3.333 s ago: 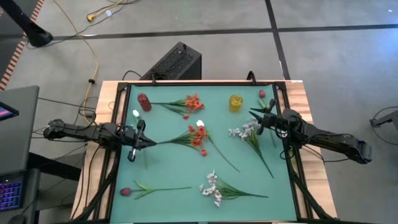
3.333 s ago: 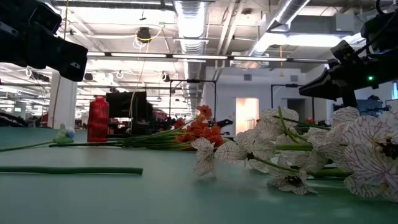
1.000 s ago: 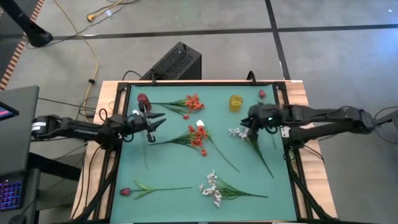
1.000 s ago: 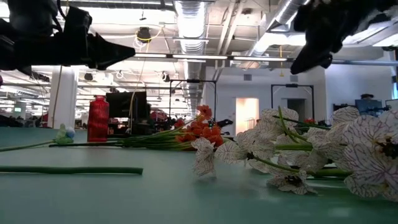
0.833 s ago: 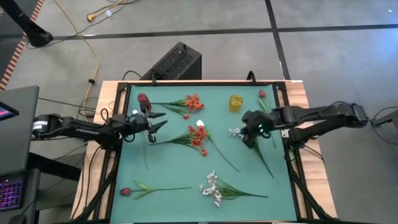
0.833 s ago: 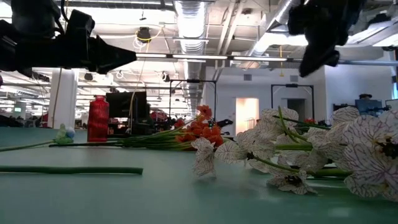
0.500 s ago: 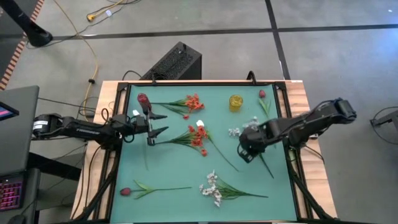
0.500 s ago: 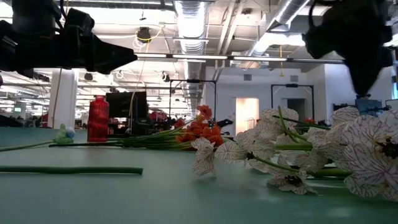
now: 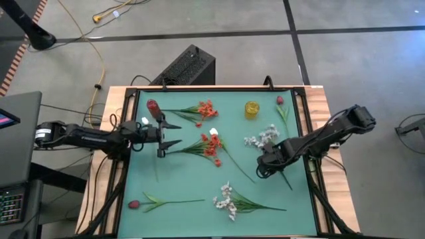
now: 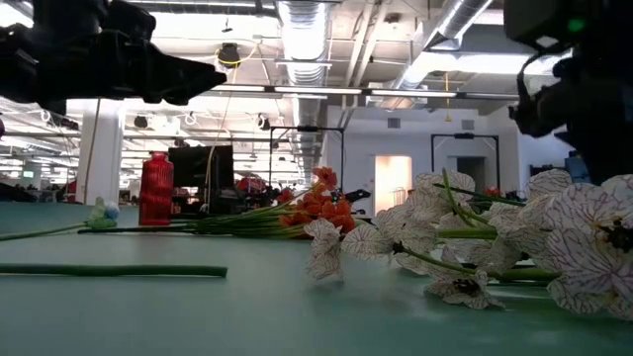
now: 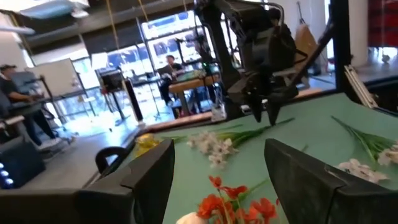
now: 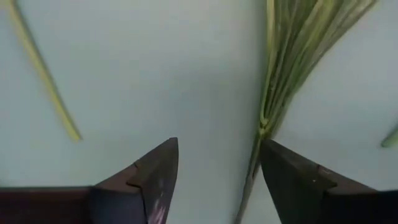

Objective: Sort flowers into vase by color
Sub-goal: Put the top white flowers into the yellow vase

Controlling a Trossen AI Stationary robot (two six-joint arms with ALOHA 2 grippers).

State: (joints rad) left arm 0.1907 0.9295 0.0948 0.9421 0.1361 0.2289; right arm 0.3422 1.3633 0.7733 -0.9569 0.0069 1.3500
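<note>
High view is showing the flowers scattered flat across the green worktop [image 9: 179, 212]. The right claw [image 9: 263, 164] is hovering low over the stem of a white spray [image 9: 267, 143], jaws apart, likely lining up so the stem [image 12: 268, 93] passes between its fingers for a pickup. The left claw [image 9: 167, 133] is waiting with jaws apart near the red vase [image 9: 153, 109], beside the red-orange cluster [image 9: 211, 145], probably ready for it. A yellow vase [image 9: 252, 109] is standing at the far edge; neither vase appears to hold a flower yet.
</note>
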